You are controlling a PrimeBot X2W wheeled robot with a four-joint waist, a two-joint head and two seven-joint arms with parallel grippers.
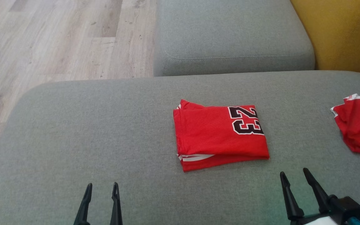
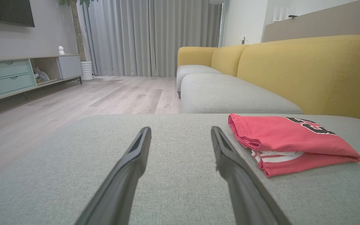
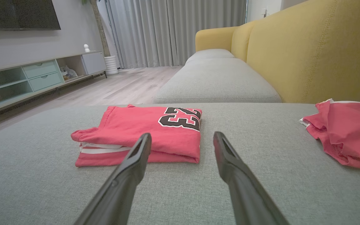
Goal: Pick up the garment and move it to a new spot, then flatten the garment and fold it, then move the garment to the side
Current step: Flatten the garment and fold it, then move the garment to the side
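Head view: folded red shirt [image 1: 217,137] w/ black "23" lies flat mid sofa seat [image 1: 73,125]. Left gripper [image 1: 102,187] at 7 o'clock, jaws spread, empty. Right gripper [image 1: 294,173] at 5 o'clock, jaws spread, empty, near shirt's front edge, not touching. 2nd red cloth [image 1: 359,125] at 3 o'clock.
Left wrist view: shirt [image 2: 286,140] at 3 o'clock of the fingers.
Right wrist view: shirt [image 3: 142,131] at 10 o'clock, cloth [image 3: 348,134] at 3.
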